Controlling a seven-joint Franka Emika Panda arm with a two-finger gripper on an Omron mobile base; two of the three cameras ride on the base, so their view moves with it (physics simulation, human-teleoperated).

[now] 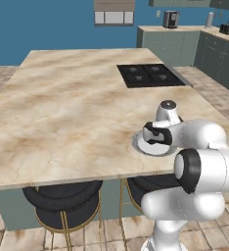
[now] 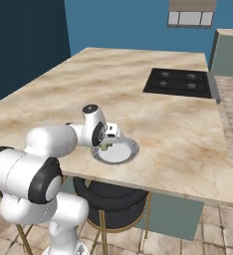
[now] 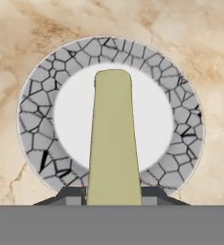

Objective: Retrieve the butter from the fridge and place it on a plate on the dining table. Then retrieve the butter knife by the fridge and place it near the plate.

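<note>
My gripper [image 3: 113,195] is shut on the butter [image 3: 112,139], an olive-yellow stick that points away from the hand. It hangs just above the middle of the plate [image 3: 33,119], a round dish with a white centre and a cracked grey rim. From the base views the gripper [image 1: 154,141] [image 2: 108,145] hovers low over the plate [image 1: 142,145] [image 2: 128,155], which sits near the front edge of the dining table [image 1: 62,112] [image 2: 163,124]. A bit of the butter [image 2: 106,146] shows under the hand.
A black cooktop [image 1: 148,75] [image 2: 178,82] is set into the far right of the table. Black stools [image 1: 62,201] [image 2: 113,199] stand under the near edge, one below the plate. Grey-green cabinets with small appliances [image 1: 171,19] line the back right.
</note>
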